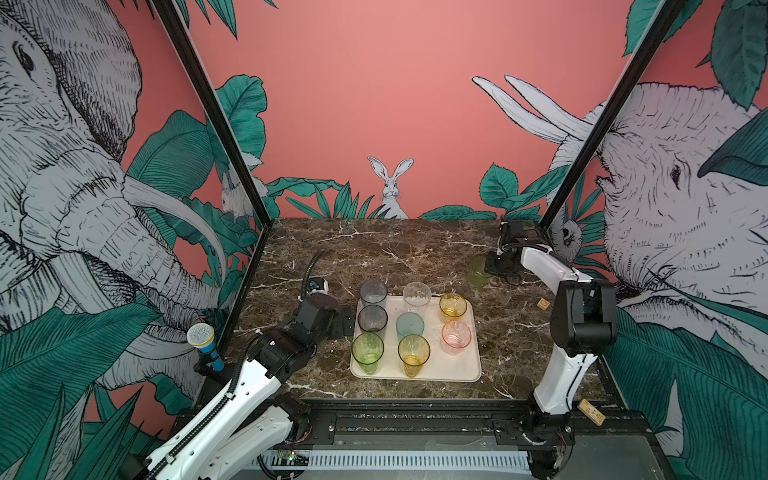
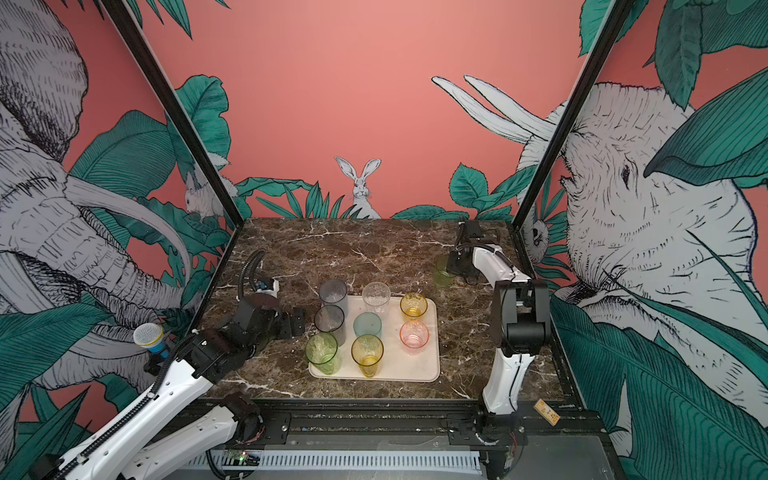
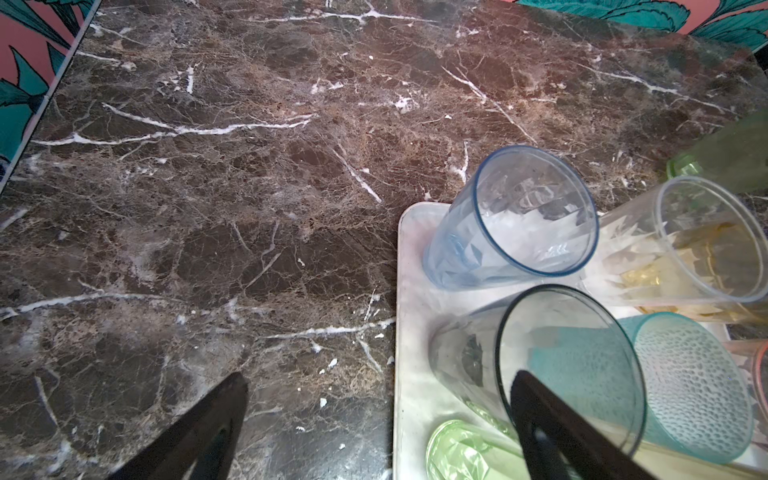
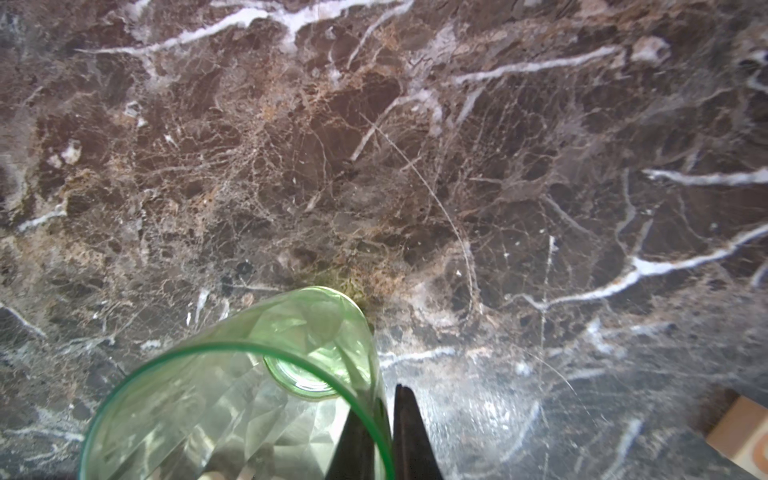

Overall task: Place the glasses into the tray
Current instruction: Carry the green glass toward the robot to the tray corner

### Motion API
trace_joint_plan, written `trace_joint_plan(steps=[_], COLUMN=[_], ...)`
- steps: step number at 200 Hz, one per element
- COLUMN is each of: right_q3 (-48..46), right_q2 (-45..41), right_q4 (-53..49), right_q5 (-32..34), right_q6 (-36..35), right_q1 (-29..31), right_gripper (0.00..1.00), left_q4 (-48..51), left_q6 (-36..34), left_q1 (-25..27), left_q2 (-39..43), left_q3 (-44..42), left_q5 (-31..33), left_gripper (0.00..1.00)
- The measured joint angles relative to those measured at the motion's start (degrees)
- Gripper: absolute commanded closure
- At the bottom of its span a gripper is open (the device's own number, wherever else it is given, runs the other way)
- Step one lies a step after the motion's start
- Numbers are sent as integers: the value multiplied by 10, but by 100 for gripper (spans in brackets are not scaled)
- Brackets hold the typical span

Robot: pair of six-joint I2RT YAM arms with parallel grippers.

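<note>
The cream tray lies mid-table and holds several upright glasses, among them grey, clear, teal, yellow and pink. One pale green glass stands off the tray at the back right of the marble table. My right gripper is shut on its wall, one finger inside the rim and one outside. At the tray's left edge my left gripper is open and holds nothing. One of its fingers hangs over the smoky glass.
A small wooden block lies on the table right of the tray, near the right arm's elbow. A blue-handled microphone stands at the left wall. Another wooden block rests on the front frame.
</note>
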State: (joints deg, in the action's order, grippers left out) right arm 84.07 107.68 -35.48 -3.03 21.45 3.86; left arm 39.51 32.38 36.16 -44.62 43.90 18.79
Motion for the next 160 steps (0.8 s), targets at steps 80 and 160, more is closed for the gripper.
trace_joint_plan(steps=[80,160], right_q3=[0,23], right_q2=[-122,-235], right_q4=[-57,-160], right_q5=[2,-9], right_q6=[-14,-38], right_q1=[0,11], right_gripper=[100,100], left_q4=[1,5], left_q6=[0,-4], left_q1=[0,0], left_q2=[1,5], left_q3=[0,2], left_q5=[6,10], left_gripper=[1,1])
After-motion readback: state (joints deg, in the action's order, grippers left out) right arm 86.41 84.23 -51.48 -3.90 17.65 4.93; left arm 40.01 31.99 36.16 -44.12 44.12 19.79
